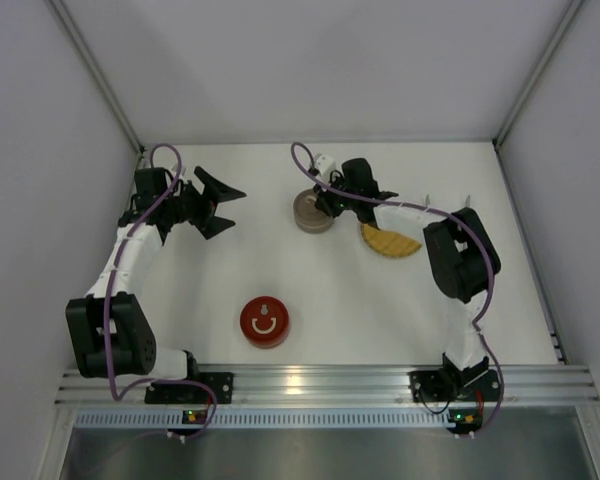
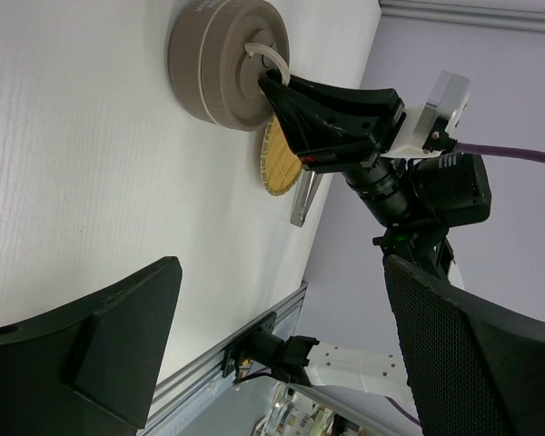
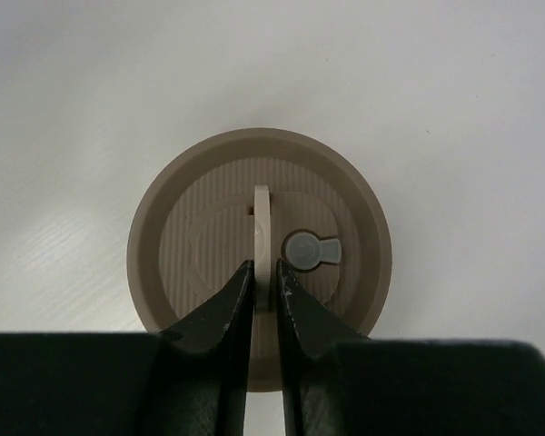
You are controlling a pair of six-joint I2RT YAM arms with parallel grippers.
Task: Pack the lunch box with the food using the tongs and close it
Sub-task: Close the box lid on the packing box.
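My right claw (image 3: 263, 272) pinches the upright handle (image 3: 262, 213) on the lunch box lid (image 3: 350, 195); best centred, pushing straight down, no tilt. Left claw (image 1: 234, 208) open.

A red disc (image 1: 265, 322) on the table carried no clear sign, only a pale handle and vent tab on its lid, a short upright stroke above an upward-curving arc, like a smile or a power symbol. In the left wrist view, the lunch box (image 2: 209, 64) showed a little raised lettering on its wall at the picture's top edge, too small and cut off to read.
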